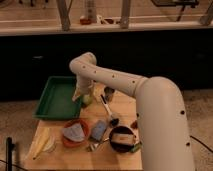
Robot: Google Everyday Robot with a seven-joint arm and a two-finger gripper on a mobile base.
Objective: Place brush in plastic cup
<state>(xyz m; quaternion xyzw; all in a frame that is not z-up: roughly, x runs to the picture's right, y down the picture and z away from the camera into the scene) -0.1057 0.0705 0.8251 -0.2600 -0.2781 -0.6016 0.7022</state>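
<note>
Brush point(107, 107), slim, whitish-handled with a dark bristle head, lies flat on the wooden table point(75, 156), long axis diagonal, head nearer the camera. Gripper point(80, 94) hangs beside the pale yellow-green translucent plastic cup point(87, 99), at viewer's left of the brush; it is parted.

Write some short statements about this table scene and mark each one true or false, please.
1. The green tray sits at the picture's left side of the table. True.
2. The brush stands inside the plastic cup. False: it lies flat on the table, just right of the cup in the picture.
3. The gripper hangs over the black bowl. False: it is at the tray's right edge, close to the plastic cup.
4. The orange bowl is nearer the camera than the tray. True.
</note>
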